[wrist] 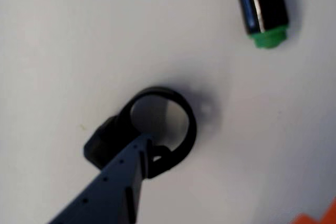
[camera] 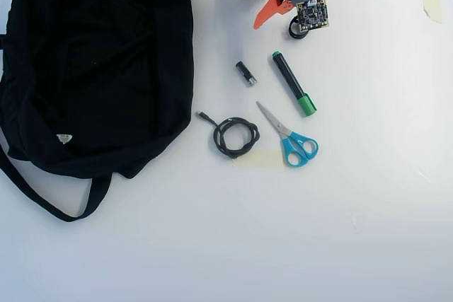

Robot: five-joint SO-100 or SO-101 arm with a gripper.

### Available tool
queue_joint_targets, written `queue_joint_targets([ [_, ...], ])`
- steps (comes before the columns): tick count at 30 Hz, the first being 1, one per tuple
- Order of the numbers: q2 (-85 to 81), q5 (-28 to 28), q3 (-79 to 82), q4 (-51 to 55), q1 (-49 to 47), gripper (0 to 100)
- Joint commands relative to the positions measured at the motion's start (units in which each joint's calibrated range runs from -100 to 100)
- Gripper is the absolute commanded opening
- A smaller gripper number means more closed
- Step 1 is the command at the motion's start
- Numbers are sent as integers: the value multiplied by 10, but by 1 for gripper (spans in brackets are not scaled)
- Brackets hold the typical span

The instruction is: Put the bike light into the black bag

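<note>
Bike light (wrist: 113, 140) is the closest thing in the wrist view, lower left of centre, lying on the white table (wrist: 63, 40) with its strap ring (wrist: 191, 124) facing up. One dark finger of the gripper (wrist: 142, 153) comes in from the bottom edge and its tip sits right at the ring's inner rim, so my guess is the arm means to pinch or hook the loop, not the chunky body. An orange bit pokes in at the bottom right corner, probably the other finger. That would make the jaws spread apart with nothing held between them yet.

Further out, the green marker (wrist: 262, 3) sits in the upper right, clear of the light.

In the overhead view the arm is at top centre and the light is just a dark loop (camera: 293, 31) under the camera board. Below that are the small cylinder (camera: 245, 73), scissors (camera: 287, 134) and coiled cable (camera: 236, 136). The black bag (camera: 92, 68) fills the upper left, well apart from the light, so it's a long carry sideways once grabbed.
</note>
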Motion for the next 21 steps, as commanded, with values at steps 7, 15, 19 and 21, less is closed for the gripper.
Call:
queue_joint_targets([
  [7, 4, -1, 37, -55, -4, 44],
  [15, 4, -8, 68, -114, -7, 44],
  [19, 4, -16, 78, -130, -10, 44],
  [21, 4, -16, 78, -130, -10, 44],
])
